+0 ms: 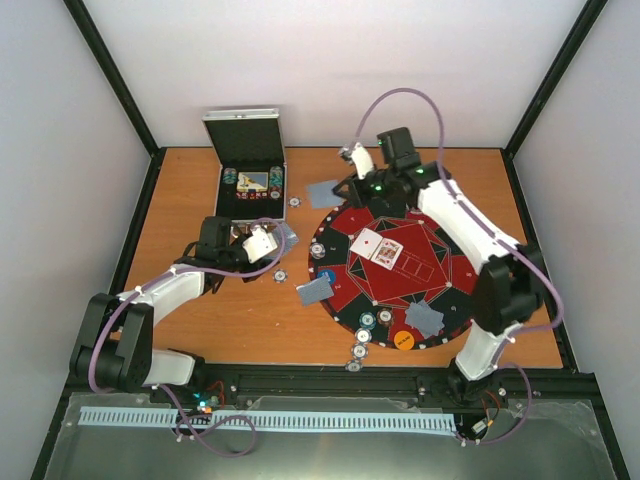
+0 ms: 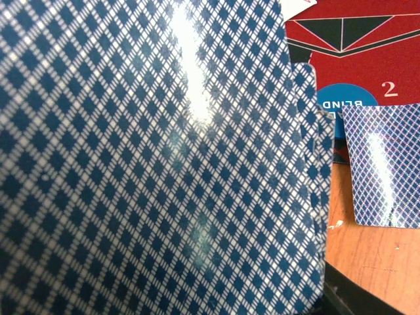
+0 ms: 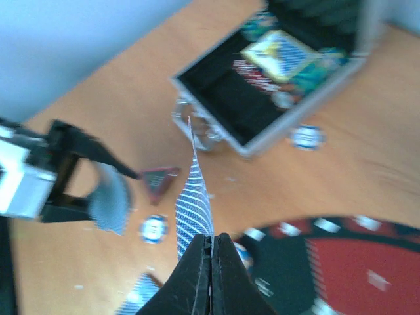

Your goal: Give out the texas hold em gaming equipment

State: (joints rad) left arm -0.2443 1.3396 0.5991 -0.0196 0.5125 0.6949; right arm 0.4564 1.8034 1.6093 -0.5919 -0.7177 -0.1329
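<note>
My left gripper holds a small stack of grey-blue-backed playing cards above the table, left of the round poker mat. Those card backs fill the left wrist view and hide the fingers. My right gripper is shut on a single playing card, seen edge-on. It hangs over the mat's far left edge, near the open chip case. Face-up cards, face-down cards, chips, an orange disc and a blue disc lie on or beside the mat.
The open case holds chips and a card pack. Loose chips lie on the wood. A face-down card and the blue "BLIND" disc sit at the mat's rim. Black frame rails edge the table.
</note>
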